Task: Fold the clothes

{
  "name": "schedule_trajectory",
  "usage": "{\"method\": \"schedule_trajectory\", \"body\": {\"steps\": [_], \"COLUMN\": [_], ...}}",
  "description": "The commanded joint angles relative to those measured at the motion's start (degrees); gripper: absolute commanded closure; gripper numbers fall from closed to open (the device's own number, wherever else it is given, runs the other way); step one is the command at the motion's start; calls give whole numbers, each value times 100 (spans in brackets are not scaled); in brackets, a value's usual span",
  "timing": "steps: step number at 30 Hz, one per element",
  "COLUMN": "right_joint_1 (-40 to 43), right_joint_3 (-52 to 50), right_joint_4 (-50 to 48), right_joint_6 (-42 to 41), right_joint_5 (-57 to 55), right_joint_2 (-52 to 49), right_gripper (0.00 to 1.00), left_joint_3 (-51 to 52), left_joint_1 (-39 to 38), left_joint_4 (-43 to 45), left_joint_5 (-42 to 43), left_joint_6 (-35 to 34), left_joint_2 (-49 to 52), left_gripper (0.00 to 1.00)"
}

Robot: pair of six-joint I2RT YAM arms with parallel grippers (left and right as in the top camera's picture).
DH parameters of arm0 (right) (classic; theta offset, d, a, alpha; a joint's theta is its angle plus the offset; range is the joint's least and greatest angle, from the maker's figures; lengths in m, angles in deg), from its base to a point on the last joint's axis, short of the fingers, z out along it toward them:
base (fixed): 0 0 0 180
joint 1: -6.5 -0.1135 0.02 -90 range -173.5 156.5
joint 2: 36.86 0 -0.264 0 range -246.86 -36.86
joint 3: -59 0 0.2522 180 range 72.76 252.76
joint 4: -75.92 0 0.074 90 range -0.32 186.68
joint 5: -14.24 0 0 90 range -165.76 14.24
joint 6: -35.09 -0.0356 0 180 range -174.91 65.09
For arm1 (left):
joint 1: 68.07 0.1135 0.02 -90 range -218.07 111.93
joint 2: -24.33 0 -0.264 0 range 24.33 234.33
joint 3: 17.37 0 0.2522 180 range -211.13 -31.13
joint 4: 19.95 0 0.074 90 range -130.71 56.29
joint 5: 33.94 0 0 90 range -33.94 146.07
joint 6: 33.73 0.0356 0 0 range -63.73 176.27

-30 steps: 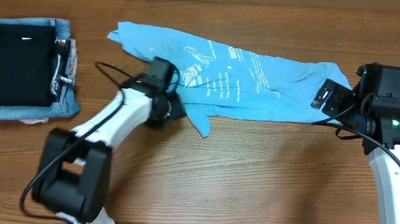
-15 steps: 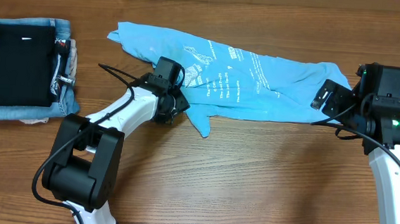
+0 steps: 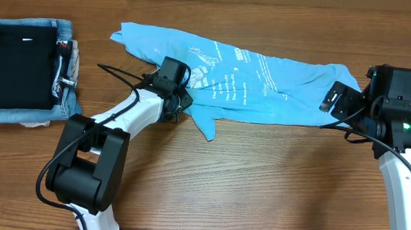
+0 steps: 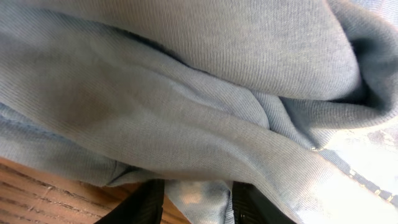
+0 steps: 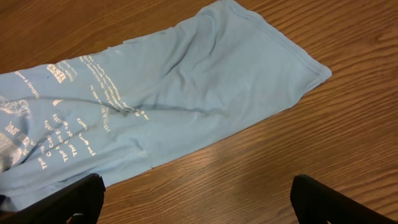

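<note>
Sky-blue cotton fills nearly all of my left wrist view: the T-shirt (image 4: 186, 106) is bunched in soft ridges right against the camera, with a strip of wooden worktop (image 4: 37, 193) showing at the lower left. My left gripper (image 4: 198, 200) has its two dark fingers (image 4: 148, 204) drawn close together with a fold of the shirt between them, but it is not yet grasping the cloth. From overhead, that left gripper (image 3: 183, 99) sits on the shirt's lower edge, left of the middle, just beside the pointed flap that hangs toward me

From above, the T-shirt (image 3: 266, 83) lies stretched out sideways across the far half of the worktop (image 3: 259, 177), rumpled and unfolded, its white lettering (image 3: 226, 80) facing up on the middle part. One end reaches toward the far left; the other ends close to my right arm

My right gripper (image 3: 332, 102) is at that right end, at the shirt's edge. In its wrist view the right gripper (image 5: 198, 196) is spread wide and released, one finger (image 5: 68, 199) in each lower corner, bare wood between them and the shirt's hemmed end (image 5: 292, 62) lying flat ahead

At the left edge of the worktop, well apart from the shirt, a folded black garment (image 3: 17, 62) rests on top of a folded denim-blue garment (image 3: 68, 29)
</note>
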Motion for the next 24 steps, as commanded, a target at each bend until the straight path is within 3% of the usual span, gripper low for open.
{"method": "schedule_trajectory", "body": {"steps": [1, 7, 12, 24], "right_joint_1": [28, 50, 50, 50], "right_joint_3": [140, 142, 142, 142], "right_joint_4": [-39, 22, 35, 166], "right_joint_6": [37, 39, 9, 17], "right_joint_5": [-57, -59, -52, -57], "right_joint_2": [0, -2, -2, -11], "right_gripper": [0, 0, 0, 0], "left_joint_3": [57, 57, 57, 57], "left_joint_1": [-55, -50, -50, -81], "left_joint_4": [-74, -205, -442, -560], "left_joint_5": [-26, 2, 149, 247], "left_joint_6": [-7, -7, -2, 168], "left_joint_2": [398, 435, 435, 435], "left_gripper": [61, 61, 69, 69]}}
